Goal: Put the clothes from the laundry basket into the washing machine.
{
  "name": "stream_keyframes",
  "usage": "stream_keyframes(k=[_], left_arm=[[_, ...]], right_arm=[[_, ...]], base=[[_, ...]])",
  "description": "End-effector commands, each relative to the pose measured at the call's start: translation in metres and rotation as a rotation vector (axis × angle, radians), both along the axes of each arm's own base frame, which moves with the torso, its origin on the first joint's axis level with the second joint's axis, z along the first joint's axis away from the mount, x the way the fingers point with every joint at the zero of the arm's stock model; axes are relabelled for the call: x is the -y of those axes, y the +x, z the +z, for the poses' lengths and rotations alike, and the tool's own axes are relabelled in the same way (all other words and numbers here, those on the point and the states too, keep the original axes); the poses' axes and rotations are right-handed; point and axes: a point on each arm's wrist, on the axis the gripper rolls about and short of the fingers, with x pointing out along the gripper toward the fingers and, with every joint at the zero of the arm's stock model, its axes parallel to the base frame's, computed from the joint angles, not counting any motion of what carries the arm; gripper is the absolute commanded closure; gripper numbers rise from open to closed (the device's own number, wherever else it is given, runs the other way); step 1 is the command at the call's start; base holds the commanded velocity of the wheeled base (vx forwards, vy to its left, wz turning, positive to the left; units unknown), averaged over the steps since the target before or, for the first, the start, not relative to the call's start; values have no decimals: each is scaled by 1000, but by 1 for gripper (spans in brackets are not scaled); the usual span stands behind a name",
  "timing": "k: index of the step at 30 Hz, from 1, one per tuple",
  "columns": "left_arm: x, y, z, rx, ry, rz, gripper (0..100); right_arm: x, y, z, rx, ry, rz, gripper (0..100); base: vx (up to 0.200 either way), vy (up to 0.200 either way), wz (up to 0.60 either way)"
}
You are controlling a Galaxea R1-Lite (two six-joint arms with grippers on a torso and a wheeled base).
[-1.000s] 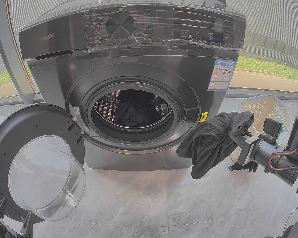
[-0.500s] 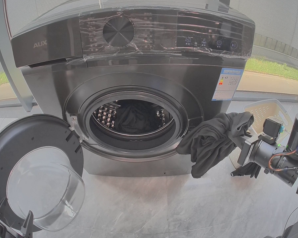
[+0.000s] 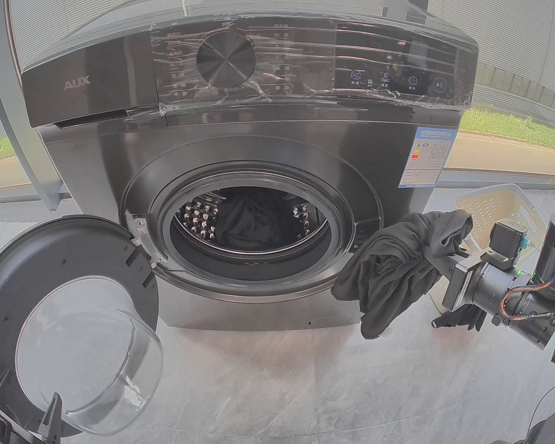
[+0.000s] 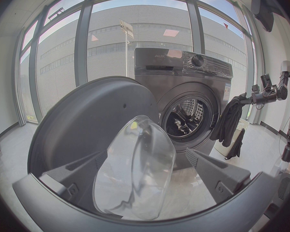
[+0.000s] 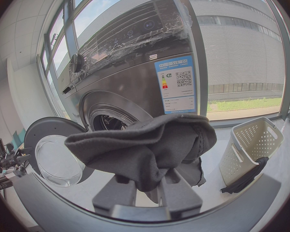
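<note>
Grey tiled floor [image 3: 290, 377] fronts the washing machine [image 3: 246, 124], its door [image 3: 61, 279] open. The right gripper [image 3: 443, 259] is clamped on a dark garment [image 3: 394, 266] beside the drum opening. Left wrist view: the left gripper [image 4: 144, 153] is spread wide. Right wrist view: another dark cloth [image 5: 245, 181] is draped over the laundry basket [image 5: 248, 145] rim.

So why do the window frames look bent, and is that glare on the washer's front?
Head view: the wide lens bows the straight edges of the washing machine, and daylight streaks the plastic film on its panel. Left wrist view: the window frames curve, and the corners go dark. Right wrist view: bright windows backlight the dark garment in the right gripper.
</note>
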Motion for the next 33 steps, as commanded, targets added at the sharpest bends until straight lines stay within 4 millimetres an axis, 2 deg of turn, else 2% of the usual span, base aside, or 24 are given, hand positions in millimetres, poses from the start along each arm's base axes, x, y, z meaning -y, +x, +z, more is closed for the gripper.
stream_keyframes(k=[1,17,24,33], left_arm=[[0,0,-5,1,0,0,0],[0,0,-5,3,7,3,0],[0,0,-5,3,8,5,0],[0,0,-5,1,16,7,0]], right_arm=[[0,0,-1,-2,-2,0,100],[-8,-8,-5,-23,4,96,100],[-21,-15,-5,-31,11,228,100],[-31,-22,-6,-54,46,275,100]], base=[[0,0,0],[0,0,0],[0,0,0],[0,0,0]])
